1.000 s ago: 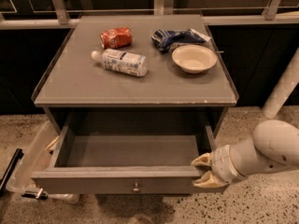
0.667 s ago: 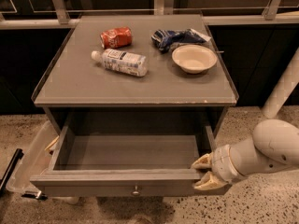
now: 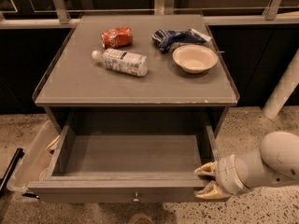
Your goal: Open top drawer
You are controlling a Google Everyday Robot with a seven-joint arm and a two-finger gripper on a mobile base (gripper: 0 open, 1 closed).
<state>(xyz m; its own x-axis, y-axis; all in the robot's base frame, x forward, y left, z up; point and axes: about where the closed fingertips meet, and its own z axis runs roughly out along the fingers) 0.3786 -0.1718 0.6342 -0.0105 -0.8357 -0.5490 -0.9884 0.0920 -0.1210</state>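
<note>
The top drawer (image 3: 117, 185) of the grey cabinet stands pulled far out, and its plain grey box interior (image 3: 135, 153) is bare. A small round metal knob (image 3: 136, 199) sits at the centre of its front. My gripper (image 3: 205, 182) is at the right end of the drawer front, reaching in from the right on a white arm (image 3: 266, 164). Its two tan fingers (image 3: 206, 170) stand apart, one above the front's top edge and one lower in front of it. No other drawer fronts show.
The cabinet top (image 3: 84, 85) holds a lying plastic bottle (image 3: 122, 61), a red crushed can (image 3: 117, 37), a blue bag (image 3: 175, 36) and a white bowl (image 3: 195, 58). A clear plastic bin (image 3: 28, 164) sits on the floor at left. A white post (image 3: 282, 90) stands at right.
The drawer front has slid a little further out toward the camera, and my gripper has moved with it, staying at its right end.
</note>
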